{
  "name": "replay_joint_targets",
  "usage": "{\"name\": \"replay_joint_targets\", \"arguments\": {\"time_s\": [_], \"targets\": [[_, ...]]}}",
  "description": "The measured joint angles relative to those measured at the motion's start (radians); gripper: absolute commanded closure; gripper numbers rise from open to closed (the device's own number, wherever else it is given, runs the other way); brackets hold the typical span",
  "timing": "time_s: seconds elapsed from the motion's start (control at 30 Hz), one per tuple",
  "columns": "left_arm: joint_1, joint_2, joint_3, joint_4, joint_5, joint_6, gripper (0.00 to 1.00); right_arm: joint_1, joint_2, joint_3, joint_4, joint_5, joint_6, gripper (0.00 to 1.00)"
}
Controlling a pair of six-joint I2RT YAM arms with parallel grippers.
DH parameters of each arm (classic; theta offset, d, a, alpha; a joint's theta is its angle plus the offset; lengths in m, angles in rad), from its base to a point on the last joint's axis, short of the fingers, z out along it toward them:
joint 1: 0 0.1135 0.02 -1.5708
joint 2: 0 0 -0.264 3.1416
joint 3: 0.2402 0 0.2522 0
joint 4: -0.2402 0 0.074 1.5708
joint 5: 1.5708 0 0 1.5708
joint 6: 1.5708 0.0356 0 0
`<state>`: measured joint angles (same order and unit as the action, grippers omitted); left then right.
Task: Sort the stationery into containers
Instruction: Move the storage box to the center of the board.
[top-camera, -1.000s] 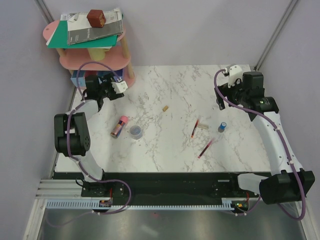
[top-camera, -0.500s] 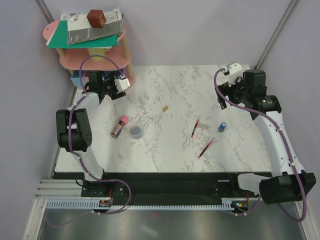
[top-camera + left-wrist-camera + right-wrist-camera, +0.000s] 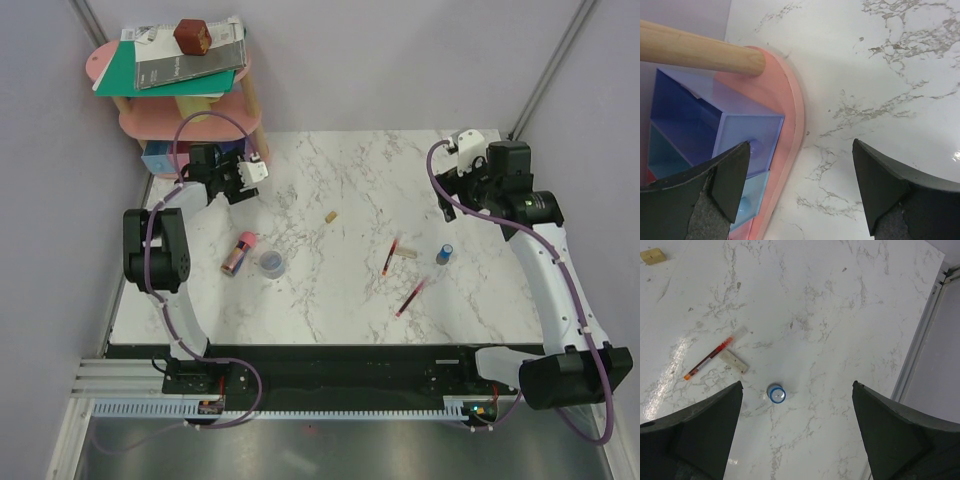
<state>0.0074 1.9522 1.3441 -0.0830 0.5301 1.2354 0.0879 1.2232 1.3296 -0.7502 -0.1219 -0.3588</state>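
Note:
The stationery lies loose on the marble: a pink-yellow tube (image 3: 238, 253), a round clear piece (image 3: 271, 262), a tan eraser (image 3: 330, 215), two red pens (image 3: 389, 257) (image 3: 412, 296), a pale eraser (image 3: 407, 252) and a blue cylinder (image 3: 444, 253). The containers (image 3: 160, 158) sit under the pink shelf; the left wrist view shows a purple-blue bin (image 3: 745, 140) and a light blue bin (image 3: 747, 202). My left gripper (image 3: 232, 185) (image 3: 800, 185) hangs open beside them, over bare marble. My right gripper (image 3: 452, 192) (image 3: 797, 430) is open, high above the blue cylinder (image 3: 776, 393).
A pink tiered shelf (image 3: 190, 125) at the back left carries green and grey books (image 3: 170, 65) and a brown cube (image 3: 192, 36). Its base (image 3: 790, 115) and a wooden post (image 3: 700, 52) stand close to my left fingers. Purple walls close in the left and back sides.
My left gripper has shifted a little to the right, away from the shelf, and its elbow has swung upward. The right arm has barely moved.

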Motion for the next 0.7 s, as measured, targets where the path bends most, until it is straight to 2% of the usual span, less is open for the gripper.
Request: {"name": "replay_joint_targets", "arguments": {"time_s": [0.43,0.7], "targets": [[-0.051,0.048,0.065,0.023,-0.084,-0.008,0.10,0.000,-0.058,0.000,-0.052,0.050,-0.058,0.02],[-0.063,0.035,-0.023,0.190,-0.138,-0.010,0.10,0.000,-0.059,0.000,-0.060,0.052,-0.058,0.02]]}}
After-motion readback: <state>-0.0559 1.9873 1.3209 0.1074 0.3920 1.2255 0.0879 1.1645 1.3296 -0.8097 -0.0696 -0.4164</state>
